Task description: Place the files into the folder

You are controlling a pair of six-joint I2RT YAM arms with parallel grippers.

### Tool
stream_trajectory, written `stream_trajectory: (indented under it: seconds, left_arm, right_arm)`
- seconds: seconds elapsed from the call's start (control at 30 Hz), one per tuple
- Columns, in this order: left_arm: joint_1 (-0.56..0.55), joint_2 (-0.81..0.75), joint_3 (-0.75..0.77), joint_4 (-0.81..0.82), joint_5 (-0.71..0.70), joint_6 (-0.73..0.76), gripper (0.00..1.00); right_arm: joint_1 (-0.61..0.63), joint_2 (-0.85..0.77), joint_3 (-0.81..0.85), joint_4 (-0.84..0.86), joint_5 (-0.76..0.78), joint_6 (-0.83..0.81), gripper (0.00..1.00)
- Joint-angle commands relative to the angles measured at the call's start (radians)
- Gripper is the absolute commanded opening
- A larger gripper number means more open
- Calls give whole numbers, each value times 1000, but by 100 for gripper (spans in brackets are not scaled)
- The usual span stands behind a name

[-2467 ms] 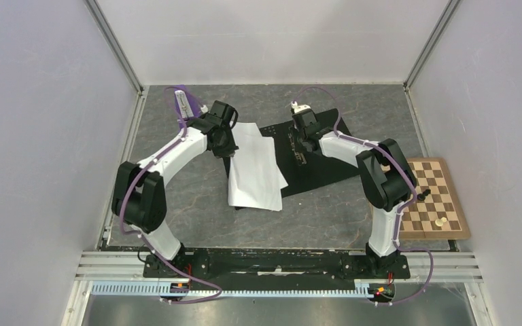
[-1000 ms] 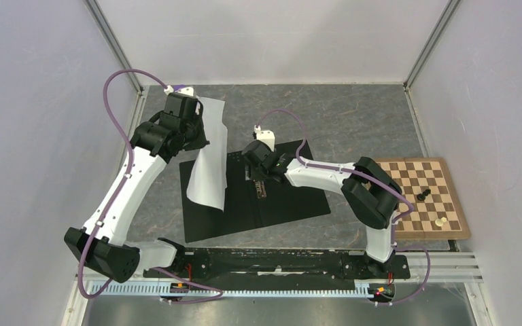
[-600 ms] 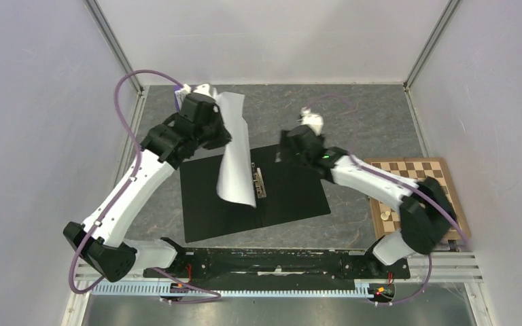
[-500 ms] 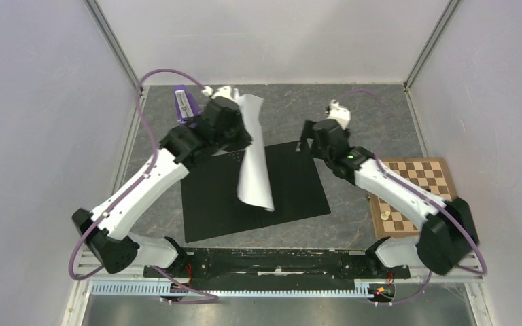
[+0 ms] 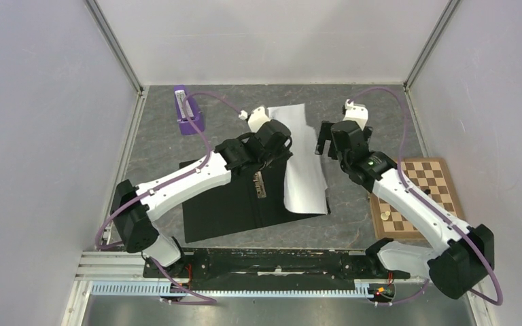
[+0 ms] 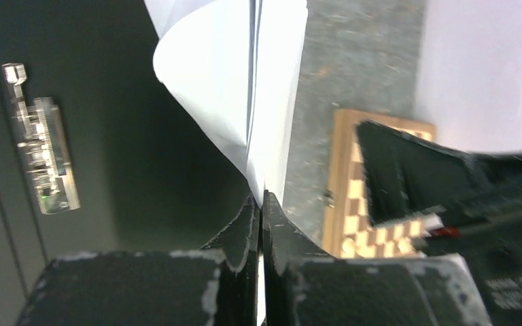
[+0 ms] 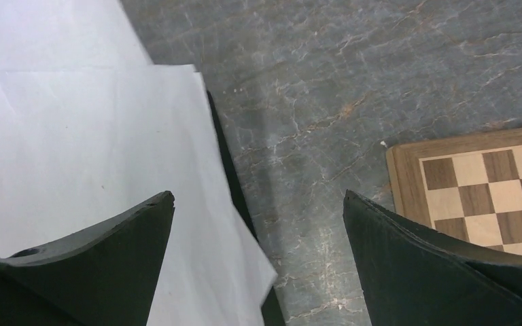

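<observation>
Two arms reach out over the grey table [image 5: 380, 109]. At its far left stands a small purple box [image 5: 188, 117], well apart from everything else. The left arm stretches slantwise across the folder [image 5: 217, 204], which lies open with its black inside up. Its metal spine clip [image 5: 259, 184] shows down the middle.

The left gripper [image 6: 259, 204] is pinched tight on the files [image 5: 306, 170]. In the left wrist view its two fingers meet on the edge of the white sheets, which curl away from the pinch.

From above, the files cover the folder's right half. Their far end runs past the folder's far edge onto the table, and their near end lies close to the folder's near right corner.

Just right of the files, the right gripper [image 7: 258, 200] hovers with its fingers spread wide, holding nothing. In its own view one finger hangs over the sheets, the other over bare table, and a thin strip of the folder's black edge shows past the paper.

Furthest right, near the wall, lies a wooden chessboard [image 5: 425, 193] with a pale piece [image 5: 384, 215] on it.
</observation>
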Motion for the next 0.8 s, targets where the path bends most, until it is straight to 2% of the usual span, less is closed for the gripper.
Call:
stream_trajectory:
  seconds: [0.0,0.07,0.17,0.3,0.33,0.4,0.53,0.57,0.7,0.77]
  left_arm:
    - [32,69,-133,37,-67,-136,3]
    - [34,130,-154,35,-61,-141,11]
    - [33,210,-135,0,-51,-114,9]
    - [34,216,-134,-12,-80,-96,11]
    - [36,217,-130,-17,-85,-87,15]
    - [39,221,-122,-21,-78,-64,30]
    - [42,207,-95,-31,-58,16,64]
    - [44,199,-89,-35,-50,49,68]
    - [58,138,-89,-52,-21,151,71]
    - [58,103,-103,-41,17,199,66]
  right_arm:
    - [0,94,-28,44,-74,-52,98]
    - [0,151,-46,77,-104,-67,98]
    - [0,251,-49,102,-147,-100,98]
    - [0,313,-64,134,-182,-122,98]
    - [0,318,-73,148,-191,-128,98]
    - [-1,329,-95,175,-209,-135,98]
    - [0,348,-144,221,-256,-137,98]
    - [0,353,-158,230,-260,-135,98]
    - [-1,367,-182,250,-264,-133,98]
    - [0,365,-185,250,-257,-131,97]
